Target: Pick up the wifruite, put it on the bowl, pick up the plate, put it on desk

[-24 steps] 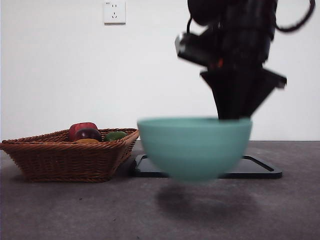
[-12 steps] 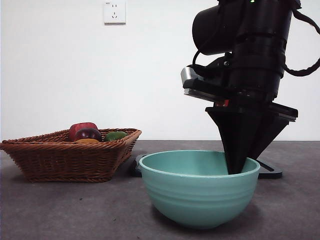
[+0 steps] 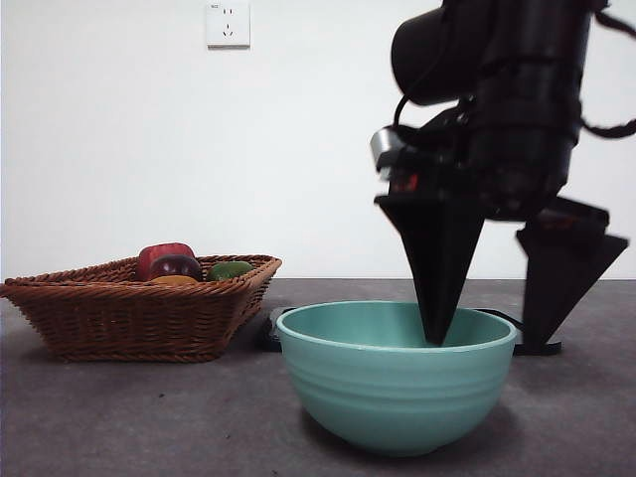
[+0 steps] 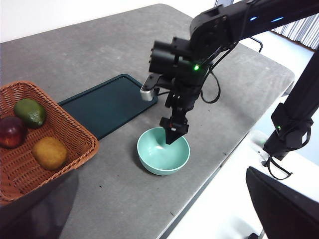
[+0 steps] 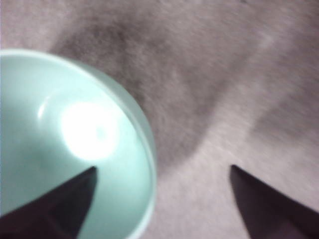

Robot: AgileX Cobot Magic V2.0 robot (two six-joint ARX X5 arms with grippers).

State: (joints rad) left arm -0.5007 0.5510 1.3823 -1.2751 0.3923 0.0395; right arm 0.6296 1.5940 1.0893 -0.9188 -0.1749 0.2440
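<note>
Since half a second ago, opened: right gripper [image 3: 494, 341], then pinched shut on the rim of the bowl [image 3: 397, 383], now spread wide, one jaw inside the bowl near its right wall, the other outside, beyond the rim at right of the front view. Holds nothing now; cannot tell whether the inner jaw tip touches the bowl's inner wall. Bowl itself unmoved over that half second, resting on the desk [image 3: 149, 417] at lower centre of the front view; a full second ago, hung blurred in the air above the tabletop.

From the right wrist view, same spread: bowl [image 5: 60, 149] at left of the frame, one dark jaw over its pale teal interior, the other over bare grey desk [image 5: 209, 74], rim running between them. Interior empty but for a bright glare spot.

From the left wrist view, bowl [image 4: 163, 152] near the desk's front edge, just beside the dark tray [image 4: 107, 104], right gripper [image 4: 172, 135] dipping in from above. Left gripper's own jaws at the lower corners of that frame, far apart, gripping nothing, well away from the work.

Wicker basket [image 3: 139, 303] at left of the front view, apart from the bowl. Inside: orange wifruite [image 4: 50, 153], dark red fruit [image 4: 11, 132], green fruit [image 4: 30, 112]; wifruite barely showing over the basket's rim in the front view. White wall socket [image 3: 228, 24] at upper left.
</note>
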